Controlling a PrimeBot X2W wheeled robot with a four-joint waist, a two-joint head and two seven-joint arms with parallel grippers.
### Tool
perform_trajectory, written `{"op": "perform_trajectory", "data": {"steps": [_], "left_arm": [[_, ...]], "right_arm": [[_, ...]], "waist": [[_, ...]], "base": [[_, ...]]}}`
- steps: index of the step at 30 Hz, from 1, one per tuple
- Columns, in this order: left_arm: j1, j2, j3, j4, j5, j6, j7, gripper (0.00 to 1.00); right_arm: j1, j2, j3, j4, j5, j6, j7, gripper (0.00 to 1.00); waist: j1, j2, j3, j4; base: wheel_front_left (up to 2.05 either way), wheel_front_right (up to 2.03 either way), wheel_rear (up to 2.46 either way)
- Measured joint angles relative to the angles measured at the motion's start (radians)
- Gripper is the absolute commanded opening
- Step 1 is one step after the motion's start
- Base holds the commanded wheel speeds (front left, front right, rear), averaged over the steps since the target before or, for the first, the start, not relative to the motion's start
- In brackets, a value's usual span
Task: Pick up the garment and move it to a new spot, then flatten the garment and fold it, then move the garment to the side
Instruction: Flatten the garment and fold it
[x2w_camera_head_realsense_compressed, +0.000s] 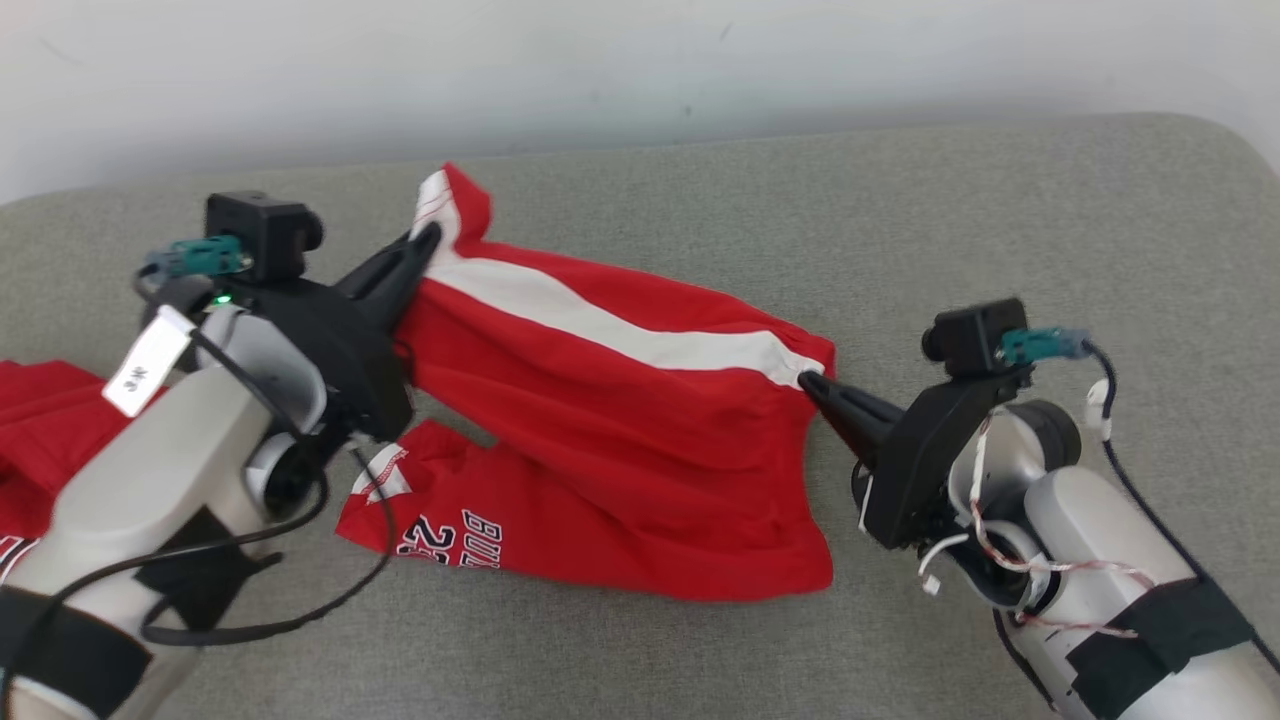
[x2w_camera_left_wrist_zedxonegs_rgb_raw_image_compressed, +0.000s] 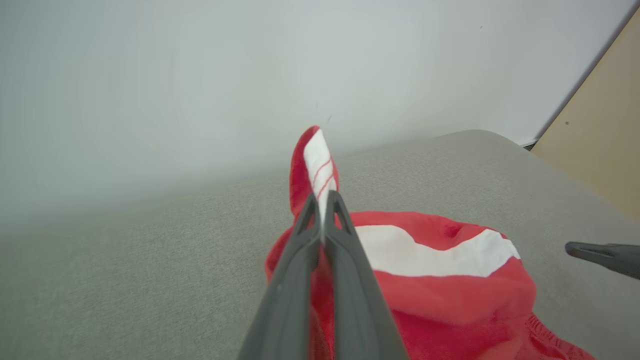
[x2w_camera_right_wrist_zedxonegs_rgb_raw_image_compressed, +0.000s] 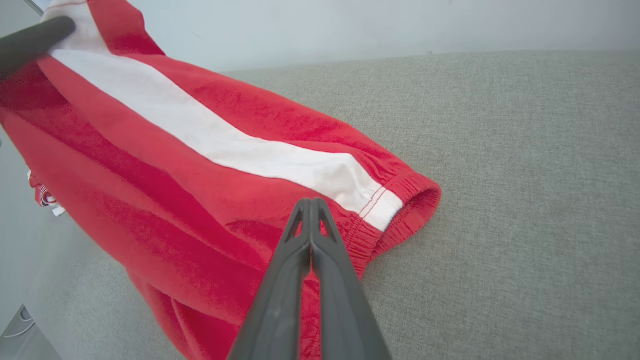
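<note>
Red basketball shorts (x2w_camera_head_realsense_compressed: 620, 430) are lying left of centre on the grey cushion (x2w_camera_head_realsense_compressed: 1000, 250). Their near edge, with the printed lettering (x2w_camera_head_realsense_compressed: 470, 535), is slumping flat, while the far edge with the white stripe (x2w_camera_head_realsense_compressed: 600, 320) is being held up taut. They are looking light, soft and limp, likely sagging wherever unsupported. Gripping the stripe's two ends, as now, is seeming the soundest way of spreading them.

On the right, the right gripper (x2w_camera_head_realsense_compressed: 808, 381) is pinching the elastic band with its fingers fully closed, though how much cloth is sitting in that pinch is hard to tell. Farther off on the left, the left gripper (x2w_camera_head_realsense_compressed: 425, 240) is clamping the stripe's other end, fingers closed on it and a tip of cloth poking beyond.

A fold is cutting off the lettering. The left forearm is partly hiding more red cloth (x2w_camera_head_realsense_compressed: 40, 420), and I cannot tell whether that belongs to the shorts.
</note>
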Motion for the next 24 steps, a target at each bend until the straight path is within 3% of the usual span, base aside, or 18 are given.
{"op": "perform_trajectory", "data": {"steps": [3, 4, 5, 6, 9, 10, 11, 24], "left_arm": [[0.002, 0.035, -0.003, -0.003, -0.006, 0.000, 0.007, 0.00], [0.005, 0.037, -0.004, -0.010, -0.015, 0.000, 0.007, 0.00], [0.009, 0.036, -0.007, -0.014, -0.027, 0.000, 0.007, 0.00], [0.011, 0.036, -0.009, -0.015, -0.040, 0.000, 0.007, 0.00], [0.014, 0.037, -0.022, -0.007, -0.044, 0.000, 0.008, 0.00], [0.015, 0.035, -0.022, 0.005, -0.044, 0.000, 0.011, 0.36], [0.017, 0.036, -0.021, 0.017, -0.043, 0.000, 0.011, 1.00], [0.026, 0.059, 0.015, 0.087, -0.043, 0.000, -0.048, 1.00]], "right_arm": [[-0.011, -0.003, -0.012, 0.015, 0.014, -0.001, 0.026, 0.01], [-0.011, 0.000, -0.018, 0.023, 0.021, -0.008, 0.026, 0.74], [-0.012, 0.004, -0.022, 0.033, 0.024, -0.013, 0.026, 0.74], [-0.018, 0.012, -0.025, 0.053, 0.026, -0.020, 0.029, 1.00], [-0.026, 0.021, -0.022, 0.091, 0.025, -0.028, 0.035, 1.00], [-0.026, 0.021, -0.022, 0.095, 0.025, -0.028, 0.035, 1.00], [-0.025, 0.023, -0.025, 0.098, 0.025, -0.029, 0.034, 1.00], [-0.053, 0.043, -0.035, 0.157, 0.023, -0.037, 0.002, 1.00]], "waist": [[0.0001, 0.0000, 0.012, 0.007], [0.0001, 0.0000, 0.018, 0.009], [0.0001, 0.0001, 0.022, 0.011], [0.0001, 0.0000, 0.027, 0.012], [0.0001, 0.0000, 0.036, 0.012], [0.0001, 0.0001, 0.037, 0.012], [0.0001, 0.0000, 0.038, 0.011], [0.0000, 0.0000, 0.036, 0.010]], "base": [[0.00, 0.00, 0.00], [0.00, 0.00, 0.00], [0.00, 0.00, 0.00], [0.00, 0.00, 0.00], [0.00, 0.00, 0.00], [0.00, 0.00, 0.00], [0.00, 0.00, 0.00], [0.00, 0.00, 0.00]]}}
